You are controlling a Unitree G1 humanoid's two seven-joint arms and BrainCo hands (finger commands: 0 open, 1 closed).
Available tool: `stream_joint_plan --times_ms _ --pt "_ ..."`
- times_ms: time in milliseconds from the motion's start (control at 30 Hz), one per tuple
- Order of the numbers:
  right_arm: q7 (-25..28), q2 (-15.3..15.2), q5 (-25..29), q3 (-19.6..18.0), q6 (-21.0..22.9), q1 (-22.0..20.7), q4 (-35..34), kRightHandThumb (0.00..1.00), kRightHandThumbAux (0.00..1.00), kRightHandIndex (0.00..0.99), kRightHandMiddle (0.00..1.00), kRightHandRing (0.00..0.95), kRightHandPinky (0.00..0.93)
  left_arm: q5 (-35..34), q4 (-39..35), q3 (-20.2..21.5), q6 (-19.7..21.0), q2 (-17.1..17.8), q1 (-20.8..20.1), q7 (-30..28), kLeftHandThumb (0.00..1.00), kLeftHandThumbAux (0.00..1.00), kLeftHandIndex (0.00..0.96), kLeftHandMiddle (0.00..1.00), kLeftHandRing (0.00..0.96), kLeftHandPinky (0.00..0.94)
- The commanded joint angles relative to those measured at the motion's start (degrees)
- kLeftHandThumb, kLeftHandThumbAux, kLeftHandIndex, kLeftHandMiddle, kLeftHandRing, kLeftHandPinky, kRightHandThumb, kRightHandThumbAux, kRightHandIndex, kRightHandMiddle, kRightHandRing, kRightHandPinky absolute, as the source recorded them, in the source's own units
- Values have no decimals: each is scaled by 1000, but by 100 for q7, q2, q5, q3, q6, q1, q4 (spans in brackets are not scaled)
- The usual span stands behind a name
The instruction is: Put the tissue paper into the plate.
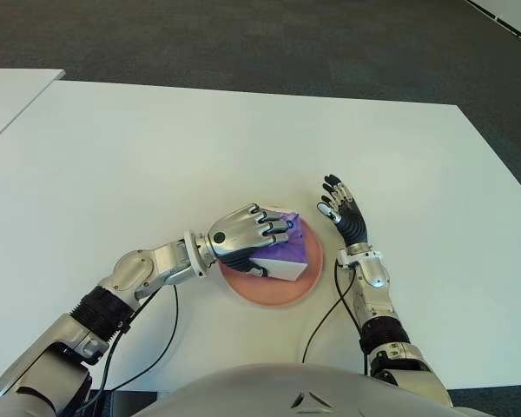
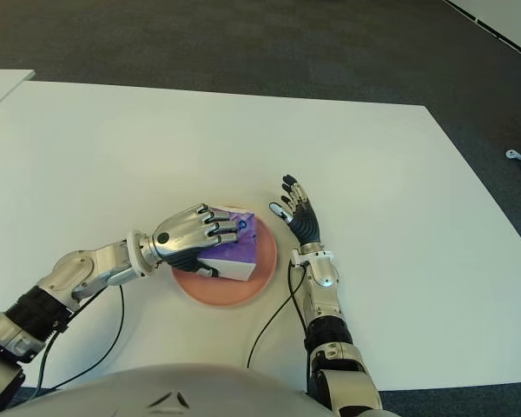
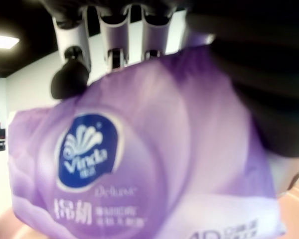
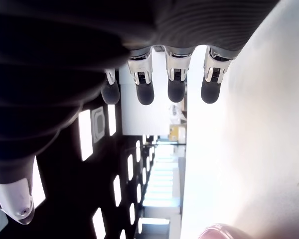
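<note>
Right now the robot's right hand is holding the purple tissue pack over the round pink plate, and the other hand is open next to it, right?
Not quite: the left hand holds the purple tissue pack over the round pink plate, as the left eye view shows. The right hand is the open one beside the plate.

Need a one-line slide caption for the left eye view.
Left hand holds the purple tissue pack over the pink plate; open right hand beside it.
</note>
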Motion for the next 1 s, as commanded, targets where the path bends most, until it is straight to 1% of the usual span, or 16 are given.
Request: stream_joint_plan --times_ms 33,67,100,133,167,200,233,267,333,367,467,567,600,733,867,1000 --pt "-23 182 -14 110 658 739 387 0 569 0 0 0 0 -12 56 -78 -35 124 31 -31 837 667 417 564 591 497" --pt "-26 184 -12 115 672 744 370 0 569 0 0 0 0 -211 -13 -56 -112 172 26 -233 837 667 417 563 582 485" --pt "-28 185 -10 119 683 749 355 0 569 0 0 0 0 -352 -60 -43 -163 204 23 -375 781 683 419 549 537 442" --pt "-31 184 -9 123 691 753 345 0 569 0 0 0 0 -437 -86 -36 -188 219 23 -462 745 693 421 539 507 413" --pt "-34 184 -8 129 705 759 330 0 569 0 0 0 0 -640 -85 -38 -207 245 42 -708 722 700 422 534 488 395" --pt "-37 184 -7 134 716 763 317 0 569 0 0 0 0 -770 -78 -41 -213 261 56 -871 590 676 381 475 420 335" --pt "-44 185 -7 139 750 777 285 0 568 0 0 0 0 -1540 -140 -36 -268 384 117 -1461 81 603 230 261 171 112" --pt "-49 187 -7 143 773 786 262 0 570 0 0 0 0 -2097 -189 -31 -308 473 160 -1880 52 527 147 167 109 72" --pt "-61 191 -15 150 798 791 231 0 572 0 0 0 0 -2820 -267 -20 -367 596 200 -2377 27 460 75 85 56 36" --pt "-66 189 -23 156 799 800 209 0 572 0 0 0 0 -2996 -292 -18 -373 619 204 -2493 28 419 48 54 35 23" --pt "-89 189 -49 174 810 814 166 0 566 0 0 0 0 -3352 -353 43 -346 643 220 -2751 50 346 15 17 11 7" --pt "-115 188 -62 187 832 813 162 0 561 0 0 0 0 -3605 -297 152 -331 593 142 -2960 76 303 5 5 3 2" --pt "-123 187 -64 191 839 813 162 0 560 0 0 0 0 -3670 -275 188 -334 570 121 -3030 82 296 3 4 2 1" --pt "-173 187 -81 190 866 776 229 0 568 0 0 0 0 -3987 127 362 -506 448 -200 -3197 127 241 0 0 0 0" --pt "-171 184 -74 188 877 743 275 0 576 0 0 0 0 -3954 210 494 -620 359 -177 -3179 163 209 0 0 0 0" --pt "-189 180 -89 190 862 722 305 0 581 0 0 0 0 -3849 245 632 -628 305 -152 -3128 181 202 0 0 0 0"
